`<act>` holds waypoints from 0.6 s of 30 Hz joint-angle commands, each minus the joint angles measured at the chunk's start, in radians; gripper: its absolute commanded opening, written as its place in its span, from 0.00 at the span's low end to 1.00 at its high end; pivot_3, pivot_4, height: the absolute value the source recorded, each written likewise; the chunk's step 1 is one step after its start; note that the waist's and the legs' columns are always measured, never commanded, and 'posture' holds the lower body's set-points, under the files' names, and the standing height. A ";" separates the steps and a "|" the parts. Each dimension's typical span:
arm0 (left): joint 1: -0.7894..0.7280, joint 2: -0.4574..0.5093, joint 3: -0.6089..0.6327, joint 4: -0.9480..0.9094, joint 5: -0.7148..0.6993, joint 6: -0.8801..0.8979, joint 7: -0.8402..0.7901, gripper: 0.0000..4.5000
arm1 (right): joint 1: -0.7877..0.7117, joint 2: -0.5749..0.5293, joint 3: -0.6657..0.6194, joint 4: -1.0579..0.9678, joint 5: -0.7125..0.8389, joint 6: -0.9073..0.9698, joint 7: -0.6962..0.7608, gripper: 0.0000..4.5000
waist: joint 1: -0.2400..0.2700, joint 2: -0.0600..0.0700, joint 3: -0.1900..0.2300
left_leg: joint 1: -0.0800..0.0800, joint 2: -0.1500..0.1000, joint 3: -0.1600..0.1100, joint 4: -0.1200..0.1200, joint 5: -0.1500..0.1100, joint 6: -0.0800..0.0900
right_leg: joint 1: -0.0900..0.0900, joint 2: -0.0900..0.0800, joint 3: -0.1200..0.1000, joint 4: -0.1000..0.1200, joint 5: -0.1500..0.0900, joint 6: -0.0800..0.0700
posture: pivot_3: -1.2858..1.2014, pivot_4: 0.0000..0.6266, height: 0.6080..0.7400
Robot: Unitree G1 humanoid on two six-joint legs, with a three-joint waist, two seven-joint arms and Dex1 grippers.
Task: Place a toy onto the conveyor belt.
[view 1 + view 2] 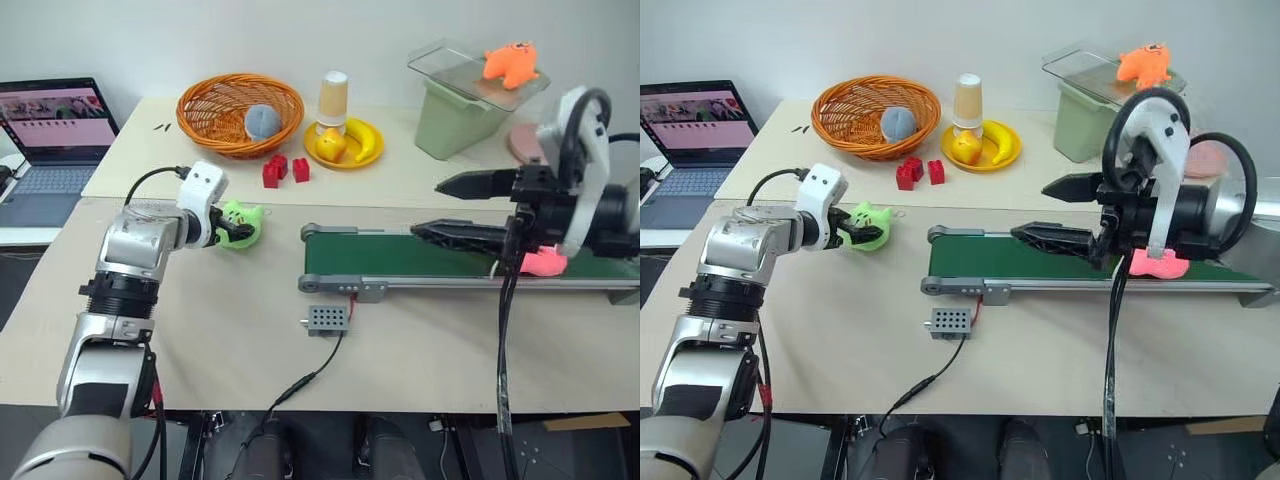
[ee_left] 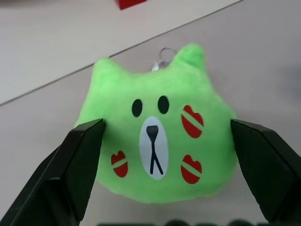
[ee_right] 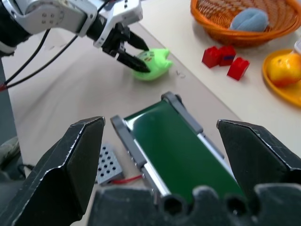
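My left pincer (image 1: 238, 232) stands wide astride the green toy (image 1: 241, 222), soft and light, so I'd squeeze its cheeks at nine and three o'clock.

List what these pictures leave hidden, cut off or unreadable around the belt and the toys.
- Pink plush toy on the long dark-green conveyor belt: mostly hidden in both eye views by the right tool and its arm.
- Belt's far right end: cut off by the picture edge.
- Open laptop's screen: text too small to read.
- Green plush bear-face toy: whether the left tool's fingers touch it is unclear.
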 commanded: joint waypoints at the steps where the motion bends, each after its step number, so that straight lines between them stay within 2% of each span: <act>1: 0.009 0.007 -0.001 0.035 0.013 -0.054 -0.003 0.99 | 0.008 -0.032 -0.041 -0.014 -0.010 -0.008 0.026 1.00 | -0.001 0.000 0.000 | 0.000 0.000 0.000 0.000 0.000 0.000 | 0.000 0.000 0.000 0.000 0.000 0.000 | 0.52 0.24 0.96; 4: 0.022 -0.006 -0.003 0.068 0.010 -0.073 -0.006 0.99 | 0.006 -0.033 -0.040 -0.013 -0.015 -0.011 0.029 1.00 | -0.001 0.000 0.000 | 0.001 0.000 0.000 0.000 0.000 0.000 | 0.000 0.000 0.001 0.000 0.000 0.000 | 0.52 0.24 0.96; 7: 0.042 -0.022 -0.010 0.090 0.009 -0.086 -0.008 0.84 | 0.001 -0.031 -0.041 -0.013 -0.013 -0.008 0.027 1.00 | -0.002 0.000 0.000 | 0.002 0.000 0.001 0.000 0.000 0.000 | 0.000 0.000 0.001 0.000 0.000 0.000 | 0.52 0.24 0.96; 15: 0.051 -0.031 -0.003 0.105 0.013 -0.102 0.002 0.26 | -0.002 -0.033 -0.044 -0.011 -0.014 -0.007 0.023 1.00 | -0.002 0.000 -0.002 | 0.003 0.000 0.001 0.000 0.000 0.000 | 0.001 0.000 0.002 0.000 0.000 0.000 | 0.52 0.24 0.96; 16: 0.049 -0.031 -0.003 0.104 0.017 -0.108 0.008 0.20 | -0.002 -0.033 -0.044 -0.011 -0.014 -0.006 0.023 1.00 | -0.002 0.000 -0.002 | 0.003 0.000 0.001 0.000 0.000 0.000 | 0.001 0.000 0.002 0.000 0.000 0.000 | 0.52 0.24 0.96; 18: 0.042 -0.005 -0.030 0.074 0.026 -0.108 -0.028 0.20 | -0.001 -0.033 -0.042 -0.012 -0.016 -0.007 0.022 1.00 | -0.002 0.000 -0.002 | 0.003 0.001 0.001 0.000 0.000 0.000 | 0.001 0.000 0.002 0.000 0.000 0.000 | 0.52 0.24 0.96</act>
